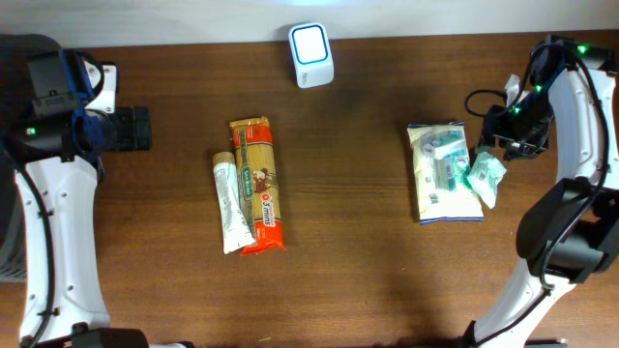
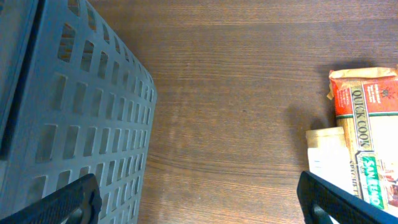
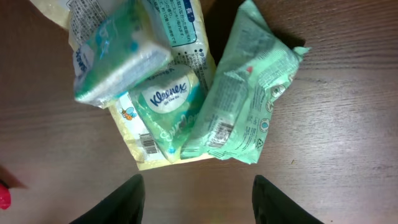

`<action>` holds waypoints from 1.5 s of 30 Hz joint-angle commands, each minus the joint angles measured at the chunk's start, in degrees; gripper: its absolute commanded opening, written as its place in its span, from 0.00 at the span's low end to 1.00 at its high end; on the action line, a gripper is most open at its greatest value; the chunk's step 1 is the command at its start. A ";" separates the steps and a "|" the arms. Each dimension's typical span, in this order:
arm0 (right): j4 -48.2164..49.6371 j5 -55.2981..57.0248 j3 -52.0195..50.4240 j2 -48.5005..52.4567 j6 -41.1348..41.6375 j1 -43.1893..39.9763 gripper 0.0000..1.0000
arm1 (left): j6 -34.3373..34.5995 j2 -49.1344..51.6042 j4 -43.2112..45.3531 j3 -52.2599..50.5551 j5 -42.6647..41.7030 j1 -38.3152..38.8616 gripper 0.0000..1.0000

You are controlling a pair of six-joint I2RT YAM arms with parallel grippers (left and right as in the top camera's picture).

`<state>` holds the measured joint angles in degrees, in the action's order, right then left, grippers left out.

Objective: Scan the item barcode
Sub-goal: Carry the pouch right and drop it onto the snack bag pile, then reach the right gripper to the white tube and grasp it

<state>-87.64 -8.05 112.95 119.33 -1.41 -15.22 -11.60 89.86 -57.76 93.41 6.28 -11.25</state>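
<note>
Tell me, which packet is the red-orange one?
The long pasta packet beside the white tube; the wipes pack is pale yellow, the small packet green.

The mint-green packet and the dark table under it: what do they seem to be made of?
The mint-green crinkled packet looks like thin plastic film, slightly glossy: creases and a crimped edge show. The dark brown table looks like wood or veneer, satin: grain lines run across it.

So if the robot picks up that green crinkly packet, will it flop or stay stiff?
Probably floppy: the green packet is a wrinkled soft pouch, so it would likely sag if pinched at one end. It looks light for its size. Its shiny film may be a bit slippery.
</note>
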 commanded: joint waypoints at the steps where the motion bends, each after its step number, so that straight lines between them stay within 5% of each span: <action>1: -1.03 -5.42 1.49 0.11 -3.32 2.80 0.53 | -0.72 -0.63 0.04 0.76 0.17 -0.28 0.99; 7: 1.66 -11.76 7.39 0.00 -0.09 19.32 0.54 | -0.72 -0.63 0.02 0.76 0.17 -0.28 0.99; 12: 17.25 -11.91 1.73 0.11 12.70 35.95 0.57 | -0.74 -0.63 0.02 0.76 0.17 -0.28 0.99; 18: 31.78 -11.82 -2.58 3.34 13.99 50.95 0.59 | -0.72 -0.63 0.04 0.76 0.17 -0.28 0.99; 37: 43.34 -7.91 -2.78 17.92 18.47 63.21 0.58 | -0.72 -0.63 0.04 0.76 0.17 -0.28 0.99; 39: 43.34 -7.80 -2.78 18.82 20.09 63.21 0.45 | -0.72 -0.63 0.02 0.76 0.17 -0.28 0.99; 42: 43.41 -7.80 -2.78 18.99 20.59 63.14 0.04 | -0.72 -0.63 0.04 0.76 0.17 -0.28 0.99; 45: 43.23 -9.62 -2.73 18.29 20.57 62.31 0.04 | -0.72 -0.63 0.02 0.76 0.17 -0.28 0.99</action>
<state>-43.55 -18.06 111.15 135.92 19.18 47.51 -11.62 89.86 -57.78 93.41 6.28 -11.25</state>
